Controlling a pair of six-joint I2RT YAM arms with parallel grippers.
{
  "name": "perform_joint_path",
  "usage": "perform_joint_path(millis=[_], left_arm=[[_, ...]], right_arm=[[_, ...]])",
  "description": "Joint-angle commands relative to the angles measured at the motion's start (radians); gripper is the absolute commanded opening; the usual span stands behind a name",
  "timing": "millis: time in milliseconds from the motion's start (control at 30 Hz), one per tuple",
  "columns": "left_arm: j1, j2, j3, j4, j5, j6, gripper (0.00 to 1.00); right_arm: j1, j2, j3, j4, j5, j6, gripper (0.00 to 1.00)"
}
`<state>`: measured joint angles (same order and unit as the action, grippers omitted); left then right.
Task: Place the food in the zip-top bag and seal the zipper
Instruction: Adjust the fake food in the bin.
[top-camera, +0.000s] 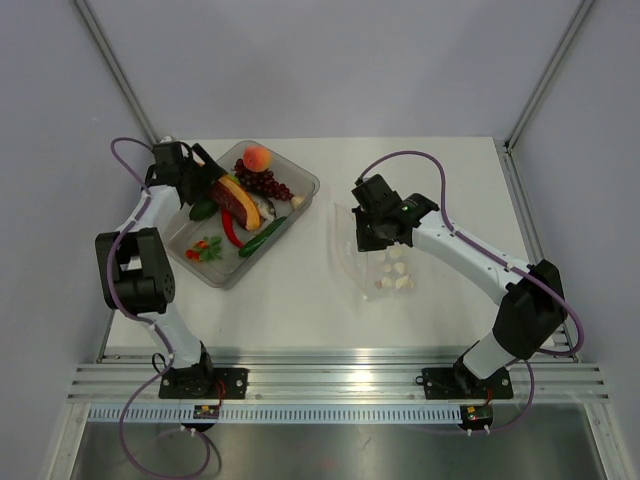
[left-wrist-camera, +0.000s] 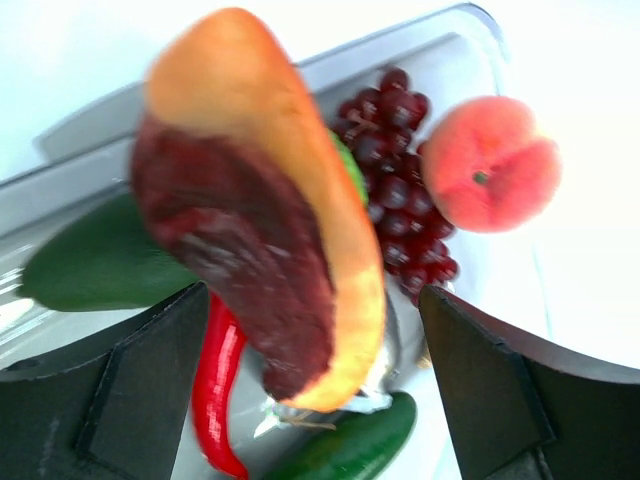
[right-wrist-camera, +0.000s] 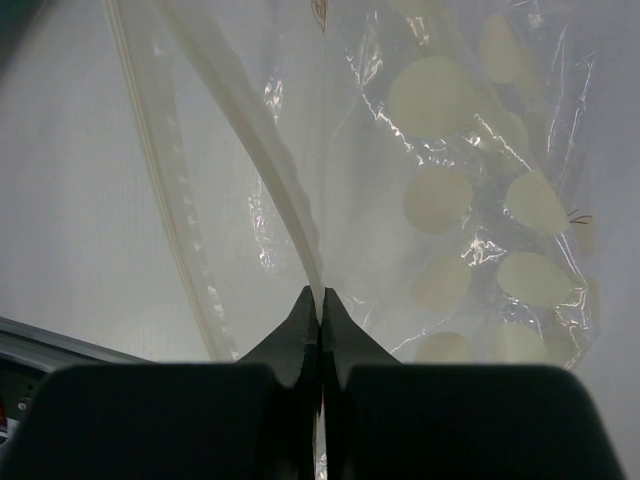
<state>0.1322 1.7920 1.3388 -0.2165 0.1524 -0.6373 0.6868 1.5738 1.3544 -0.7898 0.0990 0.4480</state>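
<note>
The food lies in a clear grey tray (top-camera: 300, 182) at the back left: an orange-red fruit wedge (top-camera: 238, 203), a peach (top-camera: 257, 158), grapes (top-camera: 264, 183), a red chili (top-camera: 231, 229) and a cucumber (top-camera: 262, 237). My left gripper (top-camera: 213, 184) stands open over the tray. In the left wrist view the blurred wedge (left-wrist-camera: 260, 220) sits between its spread fingers (left-wrist-camera: 130, 390), with a gap on each side. The zip-top bag (top-camera: 385, 265) lies right of centre. My right gripper (right-wrist-camera: 321, 300) is shut on the bag's mouth edge, pinching the zipper (right-wrist-camera: 270, 180).
A dark-green fruit (top-camera: 203, 210) and small red and green pieces (top-camera: 205, 250) also lie in the tray. White table stretches between tray and bag. A metal rail runs along the near edge, with frame posts at the back corners.
</note>
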Motion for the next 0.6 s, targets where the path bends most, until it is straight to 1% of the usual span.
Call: perform_joint_path(millis=[0, 33, 67, 100, 133, 167, 233, 267, 300, 367, 400, 567], left_arm=[[-0.003, 0.010, 0.072, 0.017, 0.055, -0.012, 0.89], [-0.003, 0.017, 0.109, -0.012, 0.032, -0.018, 0.90], [-0.005, 0.024, 0.132, -0.086, 0.004, -0.022, 0.91], [-0.006, 0.046, 0.160, -0.122, -0.049, -0.031, 0.91], [-0.009, 0.055, 0.207, -0.157, -0.078, -0.038, 0.89], [-0.016, 0.067, 0.239, -0.231, -0.102, -0.041, 0.88], [-0.028, 0.093, 0.290, -0.303, -0.192, -0.053, 0.87], [-0.043, 0.099, 0.342, -0.367, -0.226, -0.061, 0.86], [-0.051, 0.115, 0.364, -0.394, -0.273, -0.068, 0.86], [-0.075, 0.132, 0.439, -0.469, -0.315, -0.082, 0.84], [-0.085, 0.144, 0.466, -0.492, -0.358, -0.087, 0.84], [-0.126, 0.237, 0.614, -0.633, -0.450, -0.091, 0.84]], right_arm=[[-0.001, -0.023, 0.002, 0.020, -0.019, 0.001, 0.00], [-0.001, -0.023, 0.000, 0.020, -0.021, 0.001, 0.00], [0.000, -0.023, -0.001, 0.021, -0.021, 0.003, 0.00], [-0.001, -0.023, -0.003, 0.024, -0.025, 0.003, 0.00], [0.000, -0.023, -0.009, 0.029, -0.027, 0.004, 0.00], [-0.001, -0.023, -0.011, 0.034, -0.027, 0.006, 0.00], [0.000, -0.023, -0.021, 0.038, -0.028, 0.011, 0.00], [0.000, -0.026, -0.024, 0.043, -0.030, 0.011, 0.00], [0.000, -0.026, -0.028, 0.046, -0.030, 0.011, 0.00], [-0.001, -0.028, -0.035, 0.049, -0.031, 0.011, 0.00], [-0.001, -0.028, -0.037, 0.050, -0.033, 0.011, 0.00], [-0.001, -0.029, -0.047, 0.061, -0.041, 0.011, 0.00]])
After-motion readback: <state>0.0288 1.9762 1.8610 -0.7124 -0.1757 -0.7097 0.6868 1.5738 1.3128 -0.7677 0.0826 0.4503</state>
